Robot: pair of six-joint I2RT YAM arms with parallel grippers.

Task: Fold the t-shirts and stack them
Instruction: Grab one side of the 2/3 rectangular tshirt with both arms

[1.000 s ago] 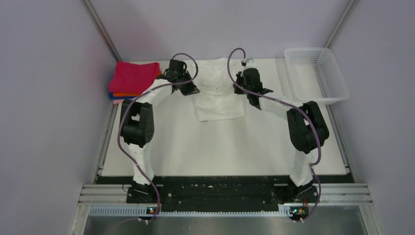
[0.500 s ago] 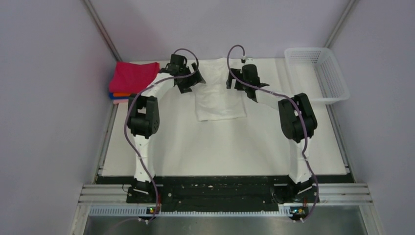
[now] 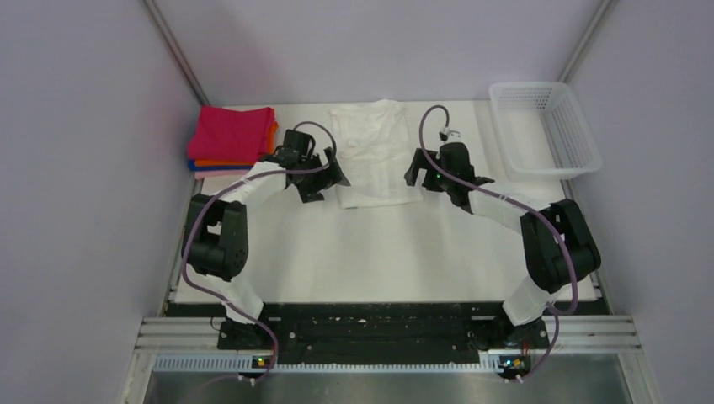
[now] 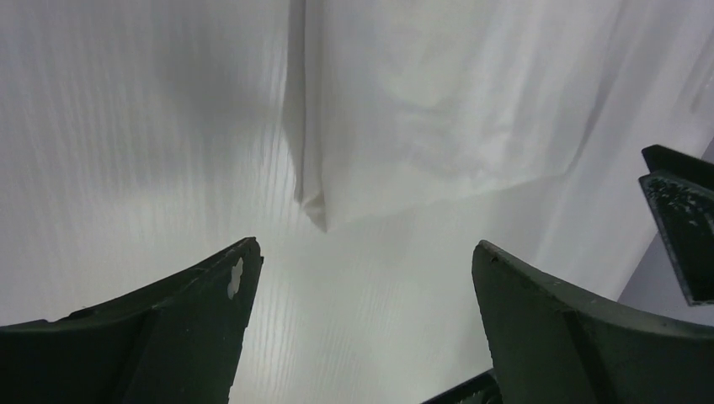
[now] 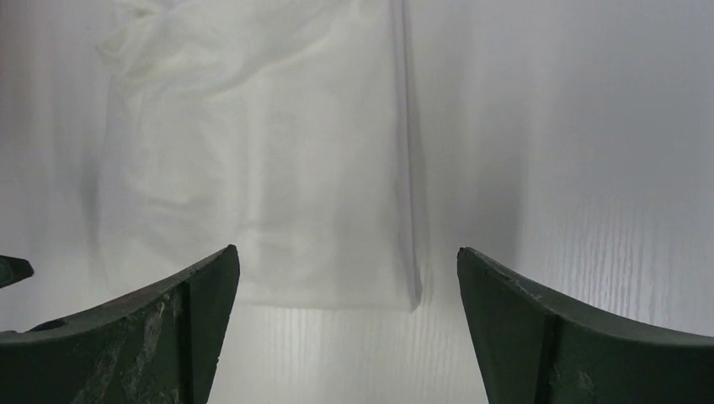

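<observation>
The stack (image 3: 231,133) of folded shirts, magenta on top, lies at the far left corner of the table (image 3: 379,252). The left gripper (image 3: 331,178) hovers just beside the near left corner of the white shirt (image 3: 375,151), its jaws spread and holding nothing. The shirt lies flat in the far middle of the table, narrowed to a strip. Its long axis runs from near to far, with the collar toward the far edge and the hem toward the arms. The right gripper (image 3: 415,174) is just beside the near right corner, also spread and empty. The basket (image 3: 581,143) stands at the far right, well apart.

The step in hand, I judge, is to fold the hem up to the collar. To do it well, both grippers should come down on the 2 hem corners together and pinch all layers — thin cotton slips easily. Then they should lift low, travel at 1 pace, and keep the side edges in line.
</observation>
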